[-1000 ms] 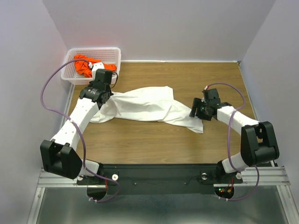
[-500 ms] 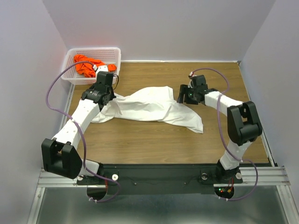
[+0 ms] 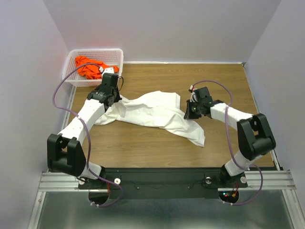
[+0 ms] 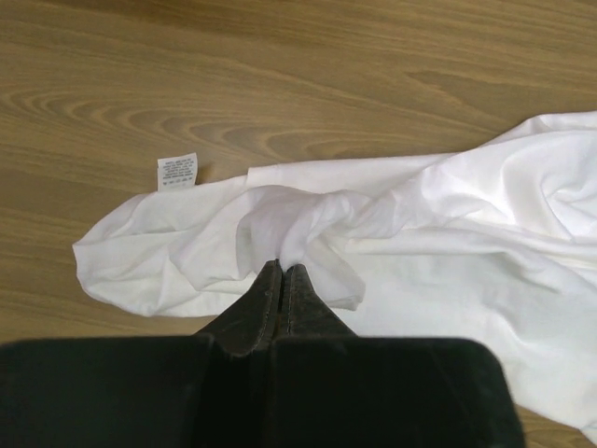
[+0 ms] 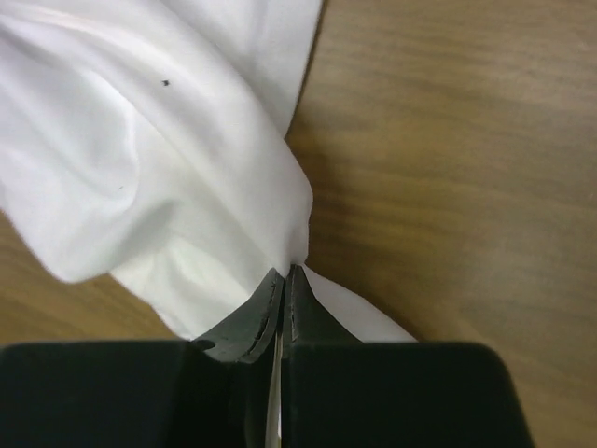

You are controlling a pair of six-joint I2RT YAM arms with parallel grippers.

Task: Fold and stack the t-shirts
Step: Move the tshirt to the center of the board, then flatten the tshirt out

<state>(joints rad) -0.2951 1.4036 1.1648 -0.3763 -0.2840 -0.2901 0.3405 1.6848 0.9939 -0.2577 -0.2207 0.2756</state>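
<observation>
We are watching through three cameras, one fixed high and two on the wrists.
From above and behind the near edge we are looking down and forward over the brown wood-grain tabletop [image 3: 143,143]; the left wrist camera is peering closely past the black left gripper [image 4: 283,270] at one end of the crumpled white cloth t-shirt [image 3: 155,109], the right wrist camera is hugging the black right gripper [image 5: 285,273] at its opposite edge, and all three are sharing that shirt.
</observation>
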